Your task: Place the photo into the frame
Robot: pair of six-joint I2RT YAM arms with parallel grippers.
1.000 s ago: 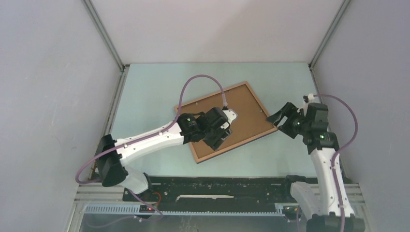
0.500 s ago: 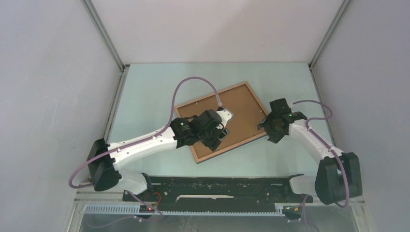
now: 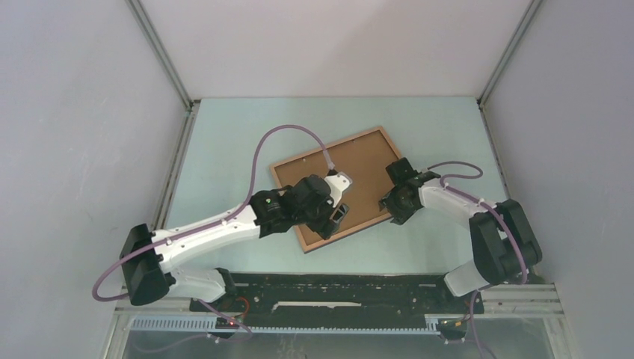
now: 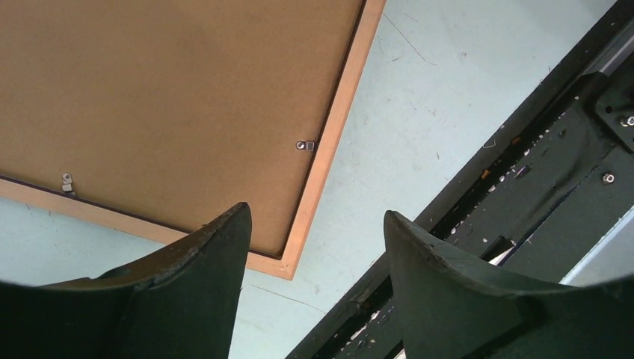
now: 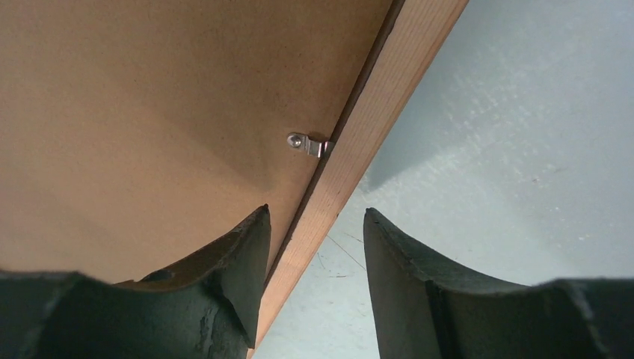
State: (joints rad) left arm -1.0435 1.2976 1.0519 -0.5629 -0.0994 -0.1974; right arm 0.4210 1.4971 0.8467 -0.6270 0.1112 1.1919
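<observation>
The frame [image 3: 330, 145] lies face down and askew on the pale green table, its light wood edge around a brown backing board [image 3: 368, 169]. The photo is out of view. My left gripper [image 3: 334, 218] hovers open over the frame's near corner [image 4: 288, 263], nothing between its fingers [image 4: 224, 247]. My right gripper [image 3: 392, 202] stands open across the frame's near edge [image 5: 359, 161], one finger over the board and the other over the table. Small metal clips [image 5: 310, 143] [image 4: 305, 145] sit at the board's rim.
A black rail [image 3: 336, 288] runs along the near table edge, just below the frame's near corner, also seen in the left wrist view [image 4: 523, 172]. Grey enclosure walls [image 3: 90, 149] close in the left, back and right sides.
My right arm swung left and down onto the frame's near edge, its jaws narrowing. My left gripper stayed almost in place and opened slightly. The frame has not moved.
</observation>
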